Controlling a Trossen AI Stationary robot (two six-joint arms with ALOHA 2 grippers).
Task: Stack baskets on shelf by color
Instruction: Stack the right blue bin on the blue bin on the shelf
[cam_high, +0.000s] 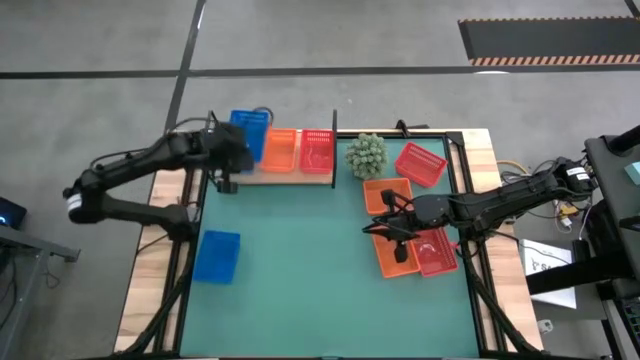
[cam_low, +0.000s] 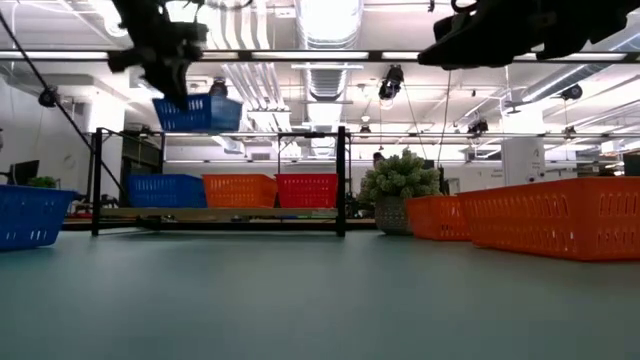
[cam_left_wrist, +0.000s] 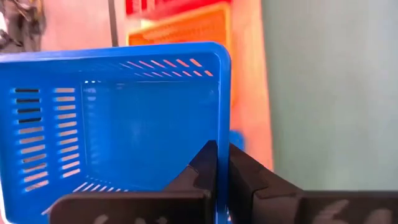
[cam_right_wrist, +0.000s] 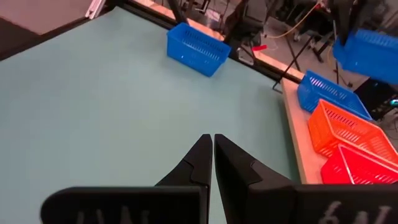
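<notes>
From above, the left gripper (cam_high: 232, 150) is up by the shelf (cam_high: 262, 176), carrying a blue basket (cam_high: 250, 127) over the shelf's far-left end, where another blue basket (cam_high: 242, 160) seems to sit beneath the arm. I'd guess it's lining up blue on blue. Next along the shelf sit one orange basket (cam_high: 281, 149) and one red basket (cam_high: 317, 150). Off the shelf I count one more blue (cam_high: 216, 255), two orange (cam_high: 384, 194) (cam_high: 395, 255), two red (cam_high: 420, 164) (cam_high: 437, 252). The right gripper (cam_high: 385, 224) waits among those, right of the shelf.

At table height, the carried basket (cam_low: 198, 112) hangs clear above the shelf's blue one (cam_low: 165, 190), apart from it.

The left wrist view shows the fingers (cam_left_wrist: 205, 168) pinching the carried basket's wall (cam_left_wrist: 124, 118), so it hangs from one side.

The right wrist view shows its fingers (cam_right_wrist: 200, 160) pressed together on nothing, over bare mat (cam_right_wrist: 112, 99).
</notes>
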